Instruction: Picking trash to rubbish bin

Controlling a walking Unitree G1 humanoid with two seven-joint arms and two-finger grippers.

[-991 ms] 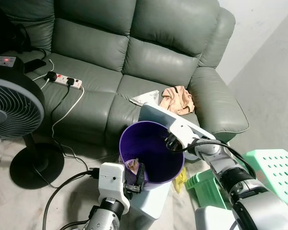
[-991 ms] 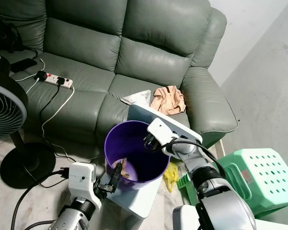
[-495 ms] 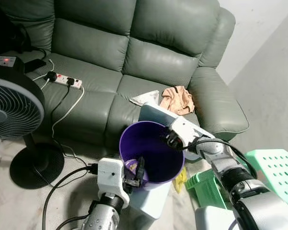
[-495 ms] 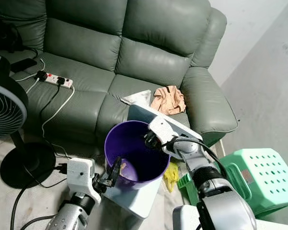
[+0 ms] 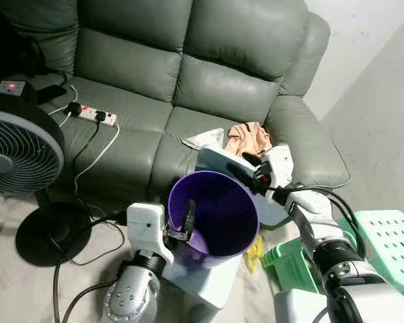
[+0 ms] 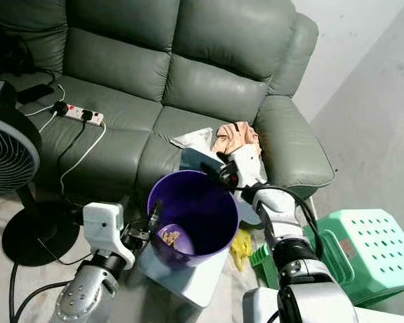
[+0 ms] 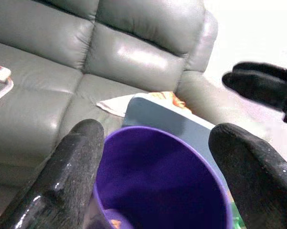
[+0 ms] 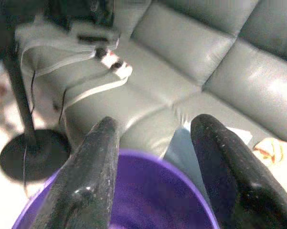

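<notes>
A purple rubbish bin (image 5: 245,232) stands on a pale box in front of the sofa, with small tan scraps (image 6: 169,237) at its bottom. At the bin's near left rim is my left gripper (image 5: 185,219), open, and its fingers (image 7: 79,157) frame the bin's mouth in the left wrist view. Above the far right rim hovers my right gripper (image 5: 251,166), open and holding nothing, close to a crumpled tan wad (image 5: 250,139) and a white tissue (image 5: 203,138) on the sofa seat. A yellow wrapper (image 5: 254,249) lies on the floor beside the bin.
A grey-blue panel (image 5: 218,161) leans behind the bin. A standing fan (image 5: 20,161) is at the left, its cable on the floor. A power strip (image 5: 91,113) lies on the green sofa (image 5: 188,60). Green stools (image 5: 383,242) crowd the right.
My right gripper has risen from the bin's inner rim and moved back toward the sofa seat. My left arm has swung left along the near rim.
</notes>
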